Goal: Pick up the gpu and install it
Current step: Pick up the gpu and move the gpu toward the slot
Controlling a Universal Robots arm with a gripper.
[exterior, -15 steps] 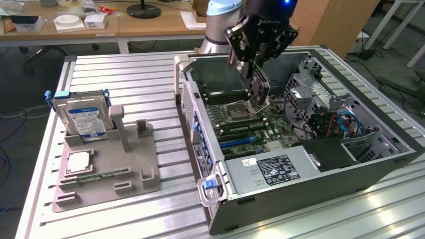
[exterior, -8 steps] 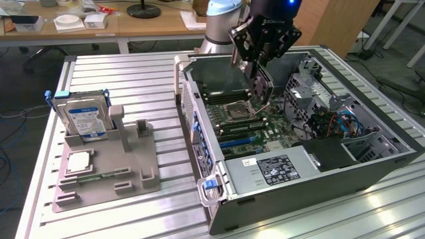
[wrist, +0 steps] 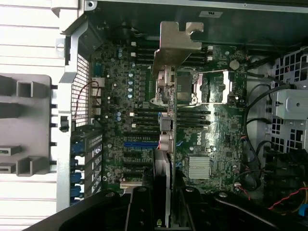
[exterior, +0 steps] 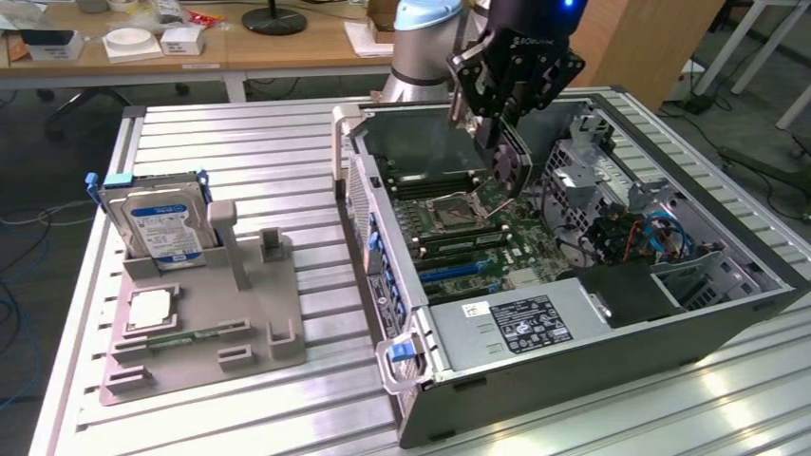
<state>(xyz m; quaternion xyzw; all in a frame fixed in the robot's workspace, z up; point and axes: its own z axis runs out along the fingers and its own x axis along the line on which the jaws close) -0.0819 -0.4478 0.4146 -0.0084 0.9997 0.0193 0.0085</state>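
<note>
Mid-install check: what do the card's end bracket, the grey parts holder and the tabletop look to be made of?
Bracket of the gpu: bare sheet metal, probably steel; dull silvery sheen, folded edges. Parts holder: matte grey plastic, possibly printed; no glare. Table: ribbed aluminium by the look; pale slats catching bright reflections.

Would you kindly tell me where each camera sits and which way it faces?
Exterior view: sits off the arm, above the table, looking down at the open case; the arm and gripper show, holding the gpu.
Wrist view: sits on the wrist, looking down into the case at the motherboard; the fingers show, either side of the gpu.
Shared: case, motherboard, gpu, gripper.
</note>
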